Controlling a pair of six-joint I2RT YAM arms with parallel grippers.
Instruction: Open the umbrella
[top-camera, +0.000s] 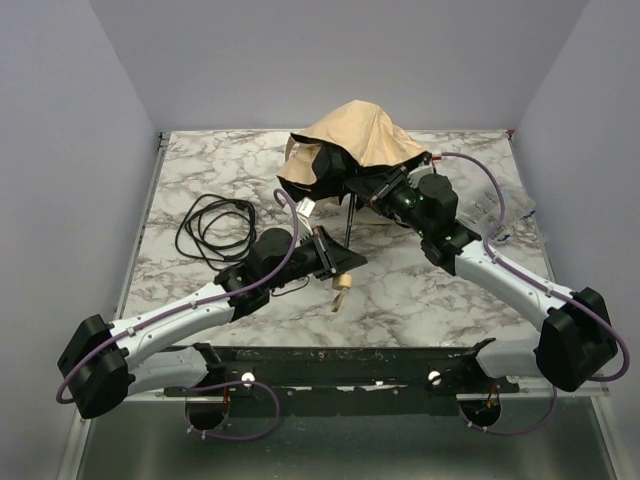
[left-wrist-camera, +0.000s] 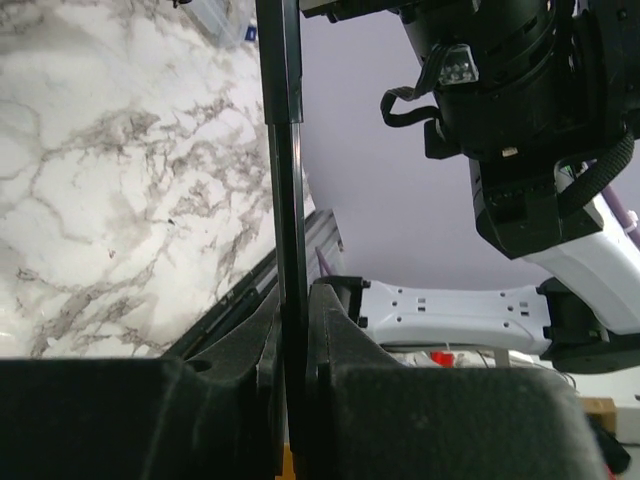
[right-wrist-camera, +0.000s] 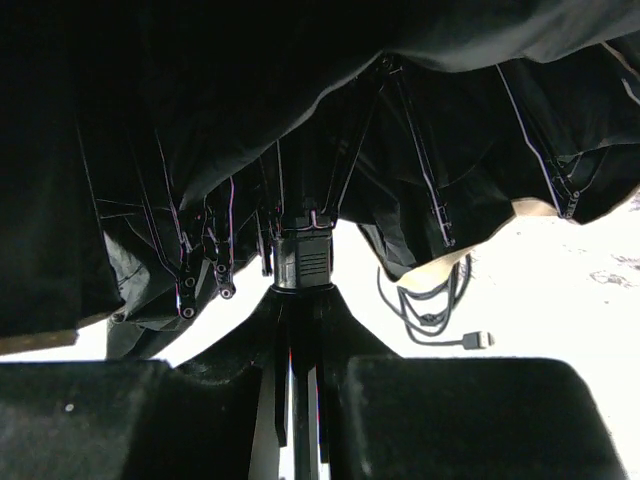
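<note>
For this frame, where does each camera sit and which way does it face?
Top external: above and behind the bases, looking down on the marble table; both arms, the umbrella and a cable show.
Left wrist: on the left arm, looking along the left jaws, closed on the shaft; the right arm beyond.
Right wrist: looks across under the black canopy past the right jaws, closed on the shaft below the runner.
Shared: both wrist views show the shaft; top and right wrist show the cable.

Umbrella (left-wrist-camera: 284, 200) shaft top beyond upper edge
</note>
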